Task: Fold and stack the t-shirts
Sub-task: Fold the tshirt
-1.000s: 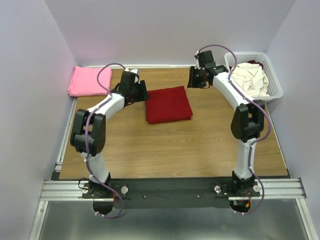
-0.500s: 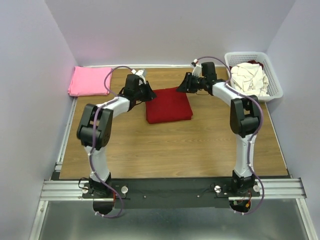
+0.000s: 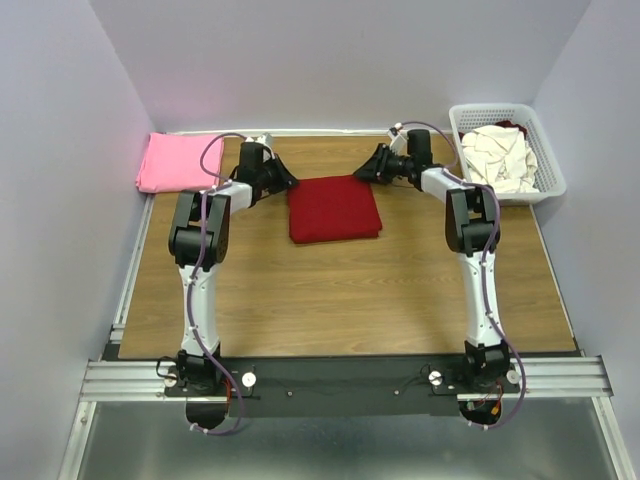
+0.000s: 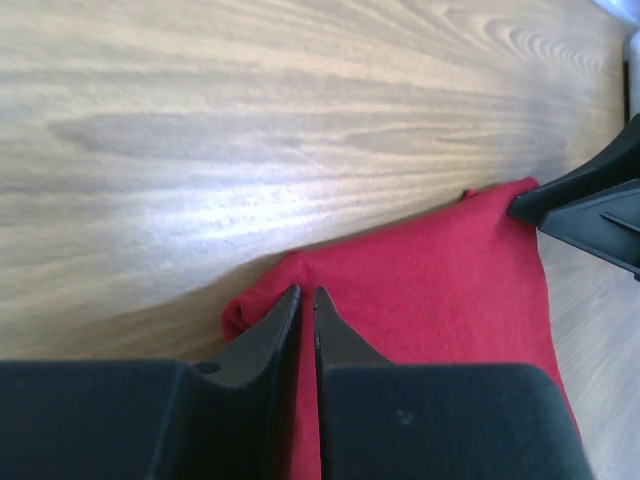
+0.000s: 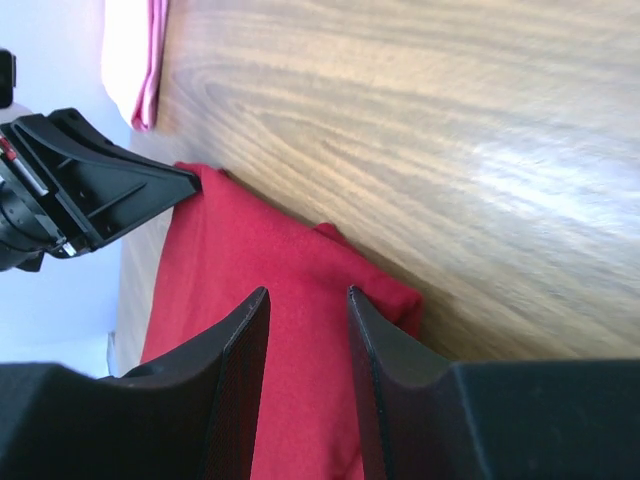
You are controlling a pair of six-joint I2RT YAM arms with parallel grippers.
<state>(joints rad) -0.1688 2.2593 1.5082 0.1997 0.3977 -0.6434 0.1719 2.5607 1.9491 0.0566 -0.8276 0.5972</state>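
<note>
dk red tee (image 3: 334, 208), pink tee (image 3: 178, 162), wht lattice basket (image 3: 500, 108).

free: table (image 3: 350, 300) near half | blocked: basket (image 3: 490, 108) far right, pink shirt (image 3: 178, 162) far left

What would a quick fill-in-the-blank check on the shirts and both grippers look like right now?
The t-shirt pinched at one corner by the left gripper is dark ____.
The right gripper has its jaws ____ astride the other far corner.
The cream-white t-shirts lie heaped ____ the white basket.
The pink t-shirt lies folded on the ____ side of the top view.
Missing words: red; open; in; left.
</note>
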